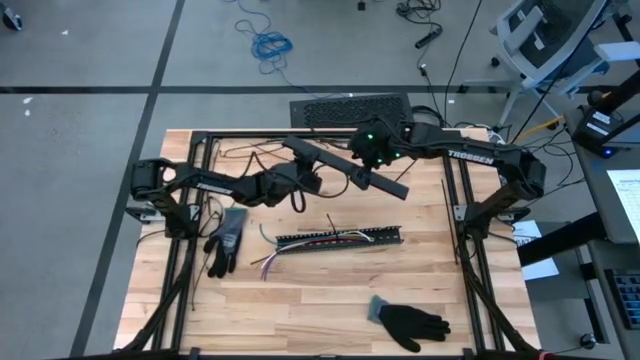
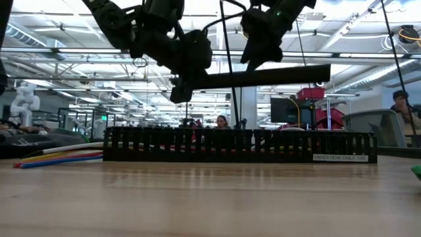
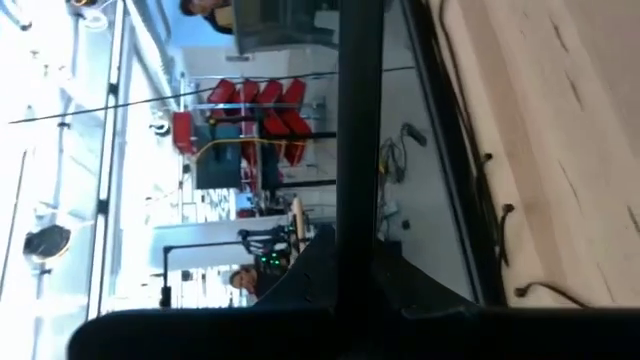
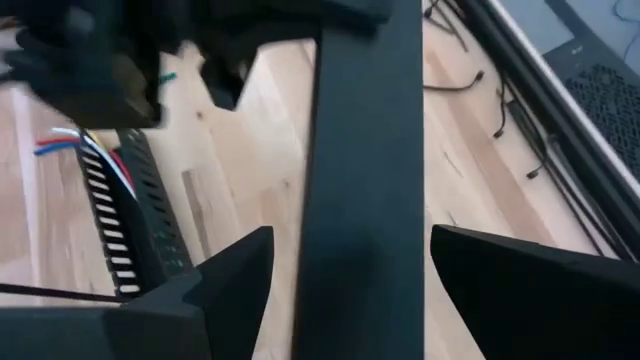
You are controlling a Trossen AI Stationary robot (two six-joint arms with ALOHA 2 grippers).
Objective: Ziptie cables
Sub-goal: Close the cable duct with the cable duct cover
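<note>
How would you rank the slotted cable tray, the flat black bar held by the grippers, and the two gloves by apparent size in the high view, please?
1. Flat black bar, longest.
2. Slotted tray; the bar hangs above the table, nearer the camera, so it may look larger than it is.
3. Left glove and front glove look about alike; no ranking between them.

Two matte black jointed arms, white TROSSEN lettering along the right arm [image 1: 470, 155], a green light glowing at its wrist, thin black cables looping off the left arm [image 1: 215, 185].
</note>
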